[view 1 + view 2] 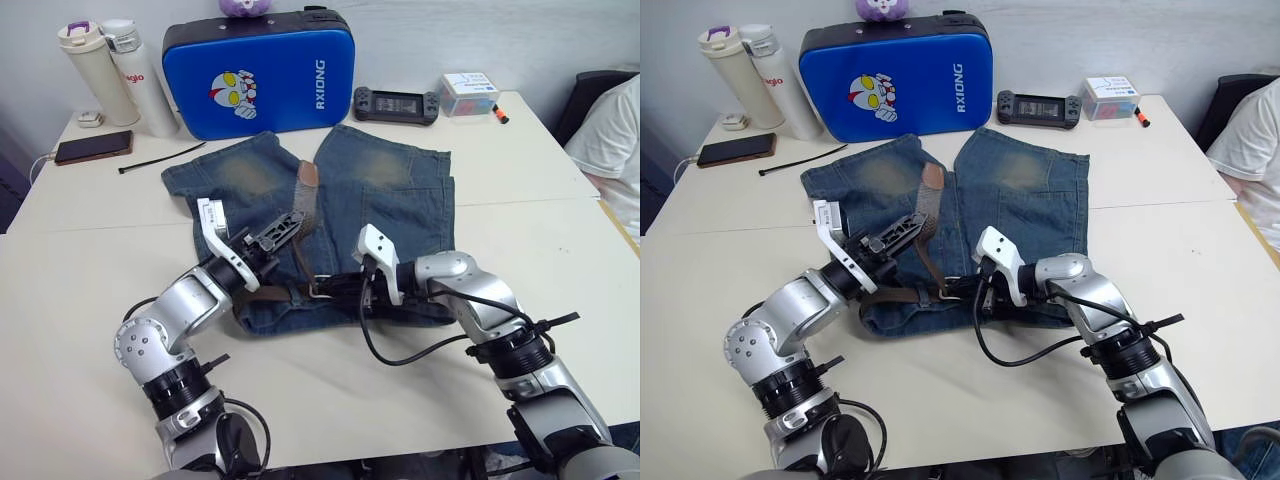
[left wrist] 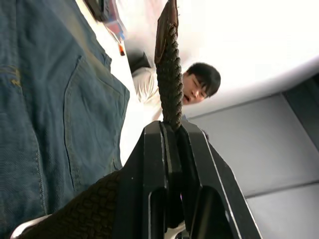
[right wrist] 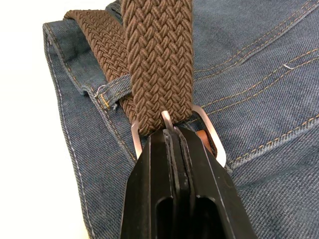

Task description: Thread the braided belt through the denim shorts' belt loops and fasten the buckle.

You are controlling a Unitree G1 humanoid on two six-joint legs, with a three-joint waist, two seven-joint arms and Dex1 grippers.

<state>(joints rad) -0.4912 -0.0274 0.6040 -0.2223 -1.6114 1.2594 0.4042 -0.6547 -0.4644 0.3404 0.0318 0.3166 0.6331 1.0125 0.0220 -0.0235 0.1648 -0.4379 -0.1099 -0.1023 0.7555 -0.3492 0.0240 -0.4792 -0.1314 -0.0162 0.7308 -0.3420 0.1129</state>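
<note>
Faded blue denim shorts (image 1: 350,200) lie flat mid-desk, waistband toward the robot, legs pointing at the blue padded case (image 1: 258,72) standing at the far edge. Dark brown braided belt (image 3: 158,59) runs along the waistband, passing under a small denim belt loop (image 3: 113,88) in the right wrist view. Its free tail rises off the shorts, tan tip (image 1: 308,177) over the crotch seam.

Left claw (image 2: 172,130) is clamped on the belt tail, fingers pressed together around the strap. Right claw (image 3: 173,135) is closed tight at the silver metal buckle (image 3: 208,133), tips against the prong; what exactly it pinches I cannot tell.

White desk (image 1: 90,260): bare room left, right and robot-side of the shorts. Along the far edge: two white flasks (image 1: 112,72), black phone (image 1: 92,148), thin black cable tie (image 1: 160,158) just beside the left shorts leg, black handheld console (image 1: 396,104), small box (image 1: 470,94). A person in a white shirt (image 1: 612,140) sits at the right desk edge. Plain pale wall behind.
</note>
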